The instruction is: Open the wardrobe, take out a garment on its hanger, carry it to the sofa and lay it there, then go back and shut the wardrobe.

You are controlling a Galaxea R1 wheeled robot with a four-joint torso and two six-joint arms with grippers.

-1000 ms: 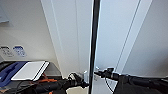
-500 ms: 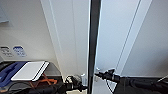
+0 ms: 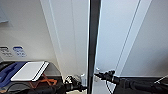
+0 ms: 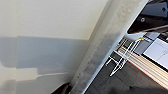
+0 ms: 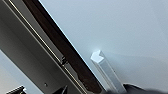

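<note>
While both arms reach forward low in the head view, the wardrobe point(image 3: 75, 37) fills most of the scene: two tall white doors parted by a narrow dark gap running top to bottom at the centre. The left gripper point(image 3: 81, 86) sits just beside the left door's small white handle point(image 3: 83, 79), at the edge of the gap. The right gripper point(image 3: 98, 74) is at the right door's handle point(image 3: 97, 70), touching it or nearly so. Both grippers' fingers are open.

From the right wrist, the right door's handle point(image 5: 105, 68) is a pale squared bar standing off the flat white panel, with the dark gap and a metal-edged strip alongside it. From the left wrist, the left door's edge point(image 4: 107, 45) crosses the view diagonally, a plain white panel on one side.

Left of the wardrobe stands a low dark surface point(image 3: 53, 68) carrying a white flat board point(image 3: 28, 71), blue cloth point(image 3: 8, 72) and something orange point(image 3: 43, 82). Two small printed signs sit on the wall above it. A white wire rack point(image 4: 122, 58) shows in the left wrist view.
</note>
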